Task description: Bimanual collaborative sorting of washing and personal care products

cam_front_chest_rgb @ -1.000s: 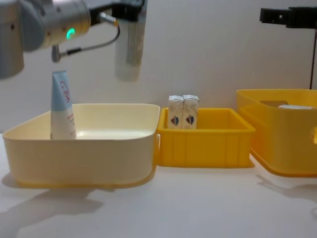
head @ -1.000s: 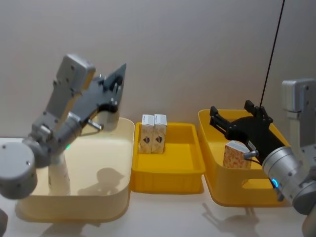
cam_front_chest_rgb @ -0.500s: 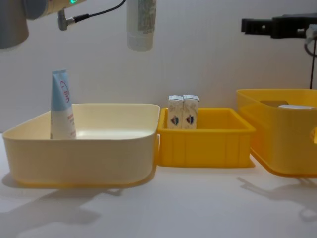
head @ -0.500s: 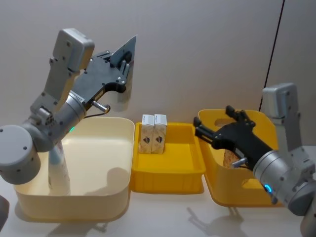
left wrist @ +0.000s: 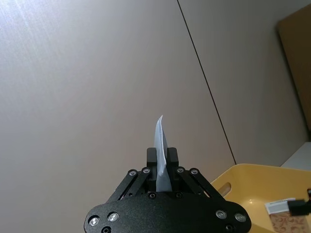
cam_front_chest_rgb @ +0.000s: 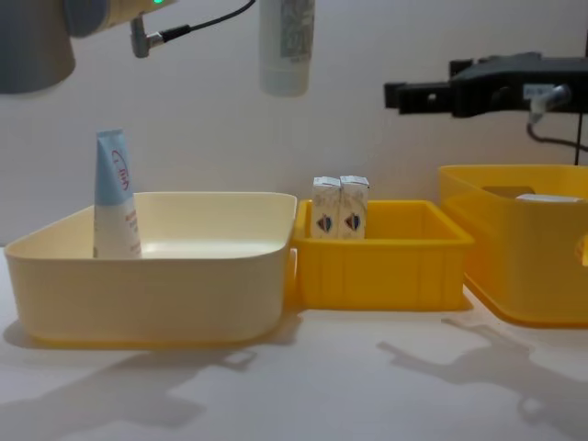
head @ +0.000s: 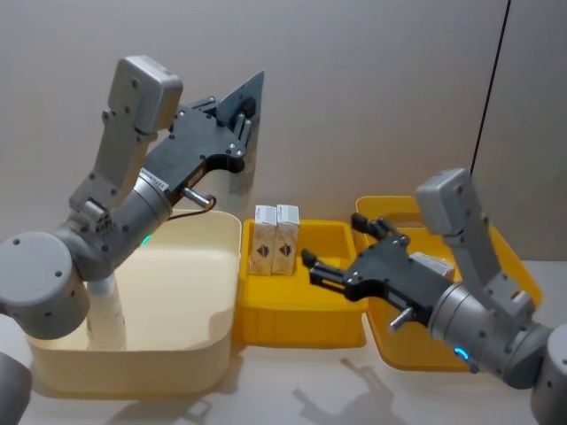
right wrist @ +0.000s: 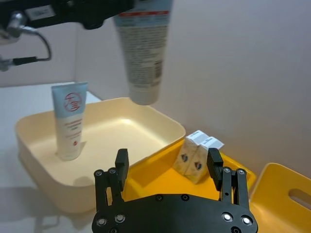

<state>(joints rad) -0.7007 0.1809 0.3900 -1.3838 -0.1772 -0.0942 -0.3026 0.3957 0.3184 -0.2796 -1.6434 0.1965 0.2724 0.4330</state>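
Both arms have shifted since the earlier frames: the left gripper (head: 241, 113) has carried its squeeze tube (cam_front_chest_rgb: 287, 46) higher and further toward the robot's right, and the right gripper (head: 341, 248) has left the right yellow bin (cam_front_chest_rgb: 524, 276) and swung across to hover over the middle yellow tray (cam_front_chest_rgb: 377, 271).

The left gripper's jaws are pressed together on the flat crimped end of the tube, which hangs cap downward, high above roughly where the cream bin (cam_front_chest_rgb: 147, 294) meets the middle tray. The right gripper's fingers (right wrist: 121, 162) are spread wide with nothing between them, pointing toward the hanging tube from lower down and well apart from it.

A second tube (cam_front_chest_rgb: 114, 197) stands upright in the front left corner of the cream bin. Two small white cartons (cam_front_chest_rgb: 340, 209) stand side by side, touching, at the back left of the middle tray. Another carton (cam_front_chest_rgb: 544, 197) lies in the right yellow bin.

This looks like the approach to a handover between the arms. The main risk is timing: if the left jaws let go before the right fingers have closed on the tube's body, the tube would likely drop and knock over the cartons. A misjudged reach could bump the tube, twist it in the thin crimp grip, or bring the two grippers into contact.
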